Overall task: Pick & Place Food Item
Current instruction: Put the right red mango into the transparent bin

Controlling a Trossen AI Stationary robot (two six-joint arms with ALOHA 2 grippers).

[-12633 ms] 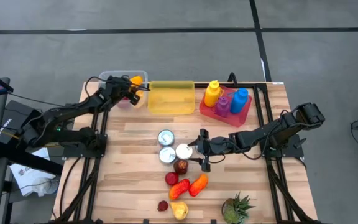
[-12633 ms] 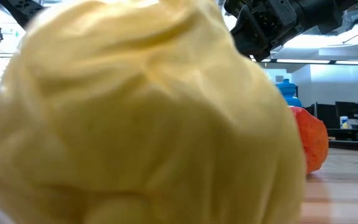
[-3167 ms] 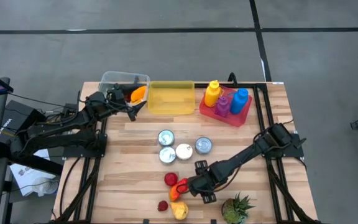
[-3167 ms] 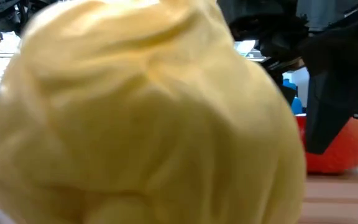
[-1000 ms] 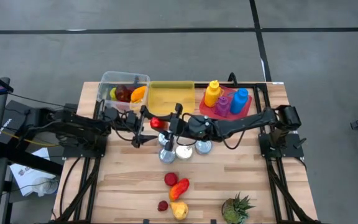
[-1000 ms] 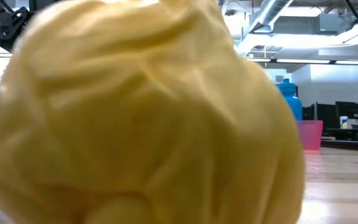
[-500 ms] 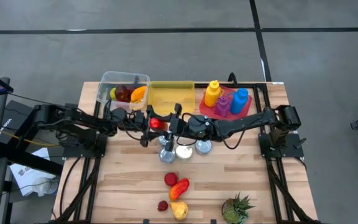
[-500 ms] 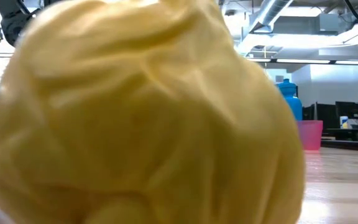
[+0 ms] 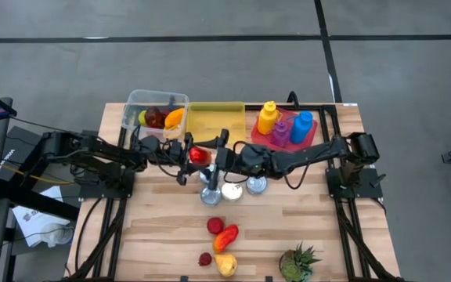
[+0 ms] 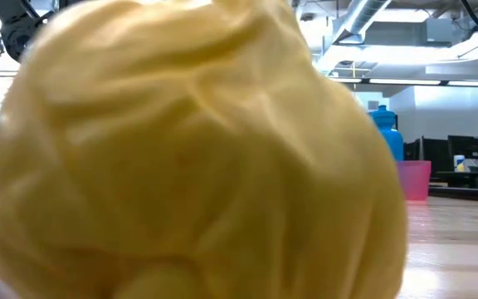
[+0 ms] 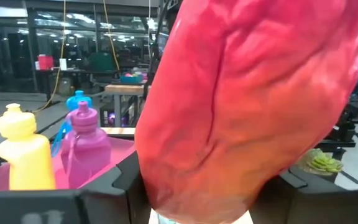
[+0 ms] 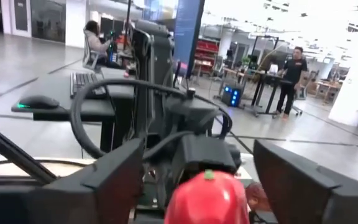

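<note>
4 cans — 3 bottles

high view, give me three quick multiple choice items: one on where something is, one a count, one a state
1. Where is the red food item? A on the floor; B between the two grippers; C hidden from view.
2. How many bottles stand in the red tray? A one; B three; C five.
3. The right gripper is: A open; B shut; C out of sight.

B: it sits between the left gripper and the right gripper.
B: yellow bottle, purple bottle, blue bottle.
A: the right wrist view shows gaps beside the item.
</note>
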